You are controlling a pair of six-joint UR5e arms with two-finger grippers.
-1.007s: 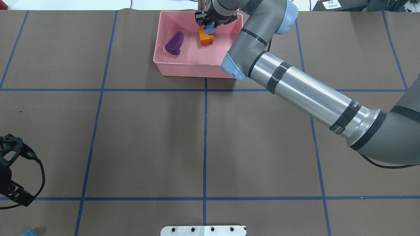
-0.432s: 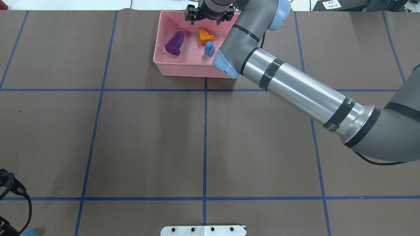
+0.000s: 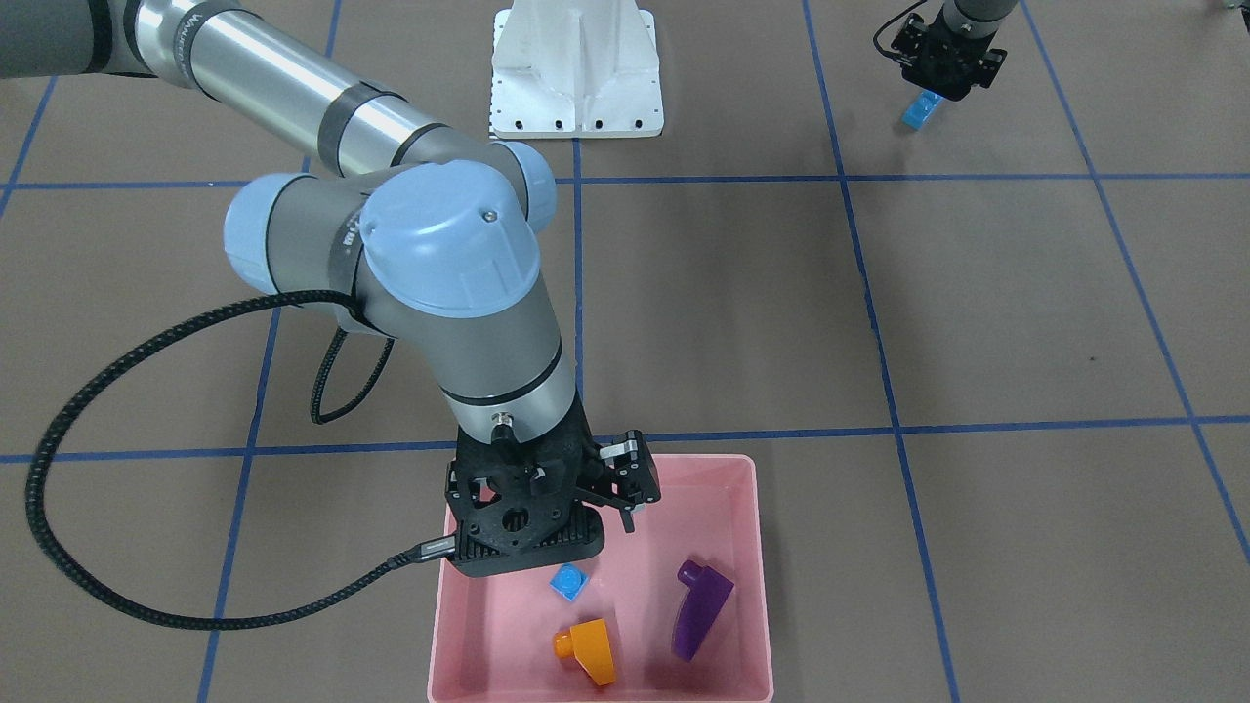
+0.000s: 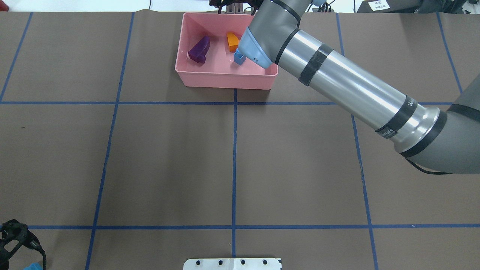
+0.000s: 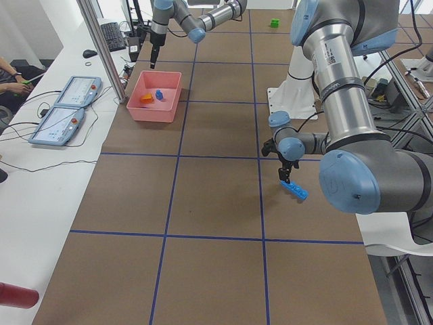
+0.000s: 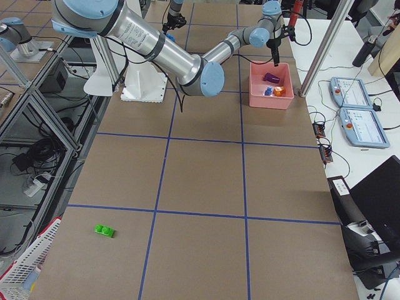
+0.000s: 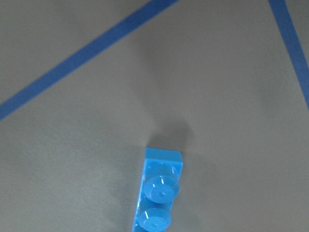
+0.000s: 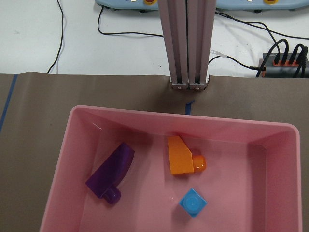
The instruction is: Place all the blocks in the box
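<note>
The pink box [image 3: 758, 586] [image 4: 225, 80] [image 8: 63, 183] holds three blocks: a purple sloped one [image 3: 701, 610] [image 4: 199, 49] [image 8: 112, 171], an orange sloped one [image 3: 589, 649] [image 4: 231, 40] [image 8: 181, 154] and a tiny blue one [image 3: 569, 583] [image 4: 239, 59] [image 8: 193, 203]. My right gripper [image 3: 586, 508] [image 4: 232, 4] hangs open and empty above the box's far side. A long blue block [image 3: 918, 109] [image 7: 158, 193] [image 5: 295, 191] lies on the table near my base, and my left gripper [image 3: 939, 83] [image 4: 11, 240] hovers open just over it. Far off on my right lies a green block [image 6: 104, 230] [image 5: 275, 23].
The white robot base [image 3: 576, 68] [image 4: 232, 263] stands at the table's near middle. An aluminium post [image 8: 187, 43] rises just behind the box. My right arm's cable [image 3: 117, 586] loops beside the box. Control tablets [image 5: 74, 91] lie on the side bench.
My right gripper let go of the tiny blue block, which now lies in the box, and pulled almost straight up. My left gripper moved toward the long blue block.
</note>
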